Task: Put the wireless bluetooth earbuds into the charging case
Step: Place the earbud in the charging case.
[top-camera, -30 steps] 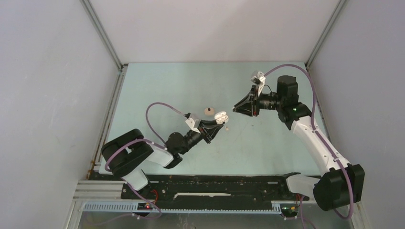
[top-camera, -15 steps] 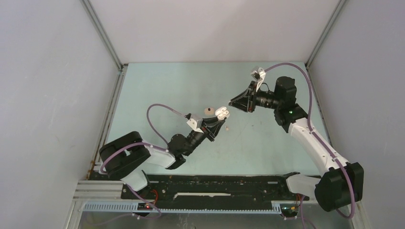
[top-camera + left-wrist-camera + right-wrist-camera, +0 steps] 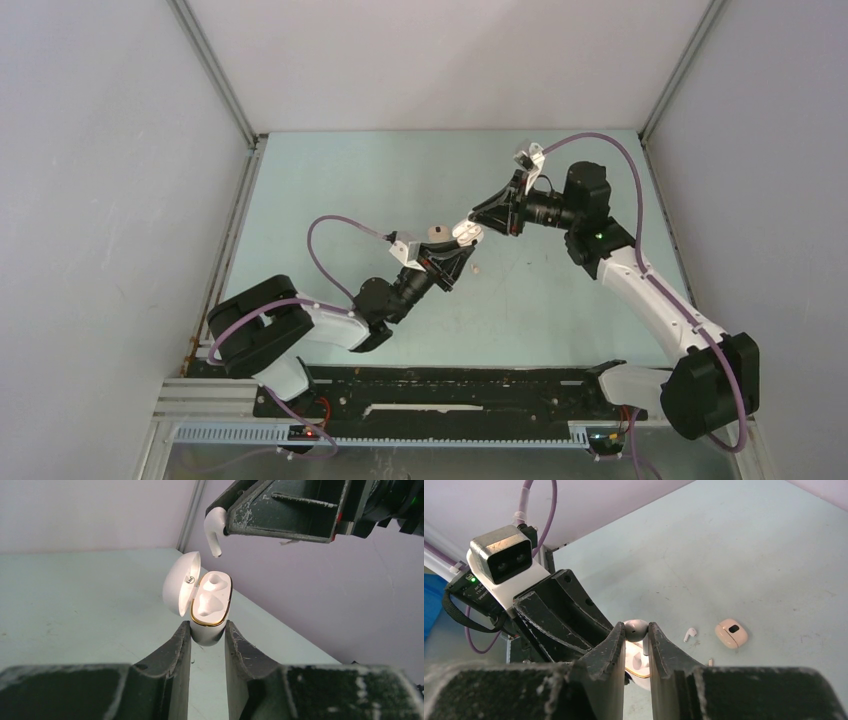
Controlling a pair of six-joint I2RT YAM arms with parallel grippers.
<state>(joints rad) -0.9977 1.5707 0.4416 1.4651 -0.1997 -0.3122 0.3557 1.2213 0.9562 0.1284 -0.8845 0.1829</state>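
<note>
A white charging case with a gold rim and its lid swung open is held off the table, my left gripper shut on its lower body. Both of its sockets look empty. My right gripper is shut on a white earbud by its head. The earbud hangs stem down just above the case's far socket, not touching it. From the top view, the right gripper meets the case above the table's middle, with the left gripper below it.
Another white earbud lies on the table beside a closed tan case. A tiny tan piece lies near them. The tan case sits just left of the held case in the top view.
My right gripper has moved left with the earbud until it is right over the open case. The left gripper has shifted slightly, still holding the case.
</note>
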